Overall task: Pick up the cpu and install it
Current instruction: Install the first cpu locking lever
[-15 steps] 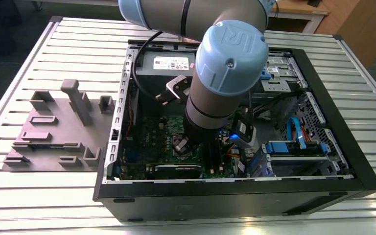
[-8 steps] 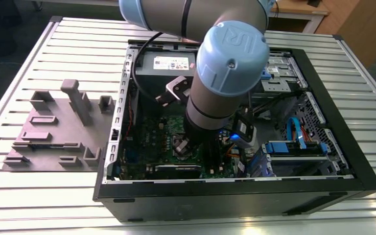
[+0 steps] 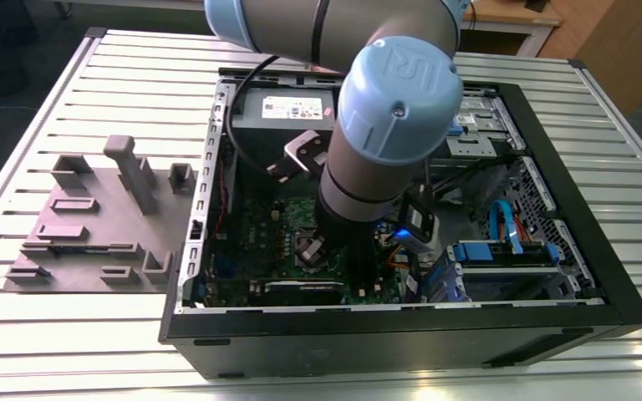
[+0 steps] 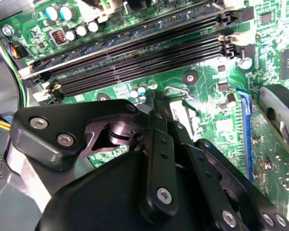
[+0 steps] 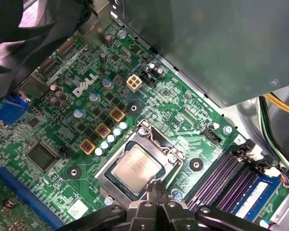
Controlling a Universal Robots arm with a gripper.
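Observation:
The cpu (image 5: 135, 167), a small silvery square chip, lies flat in the socket of the green board (image 5: 86, 120), ringed by the socket's metal frame (image 5: 176, 156). In the first wrist view my gripper (image 5: 157, 188) hovers at the edge of that frame, just beside the cpu. Its two black fingers are pressed together and hold nothing. From behind, the second wrist view shows the fingers (image 4: 159, 144) tapering to a point over the board near the socket lever (image 4: 176, 91). In the exterior view the arm (image 3: 394, 125) reaches down into the open computer case (image 3: 588, 225).
The large grey power box (image 5: 207, 43) overhangs the board close to the socket. Black memory slots (image 4: 135, 57) run alongside, with a blue module (image 5: 253, 192) in one. A black fan shroud (image 5: 19, 38) sits at the board's corner. A grey fixture tray (image 3: 98, 217) lies on the exterior view's left.

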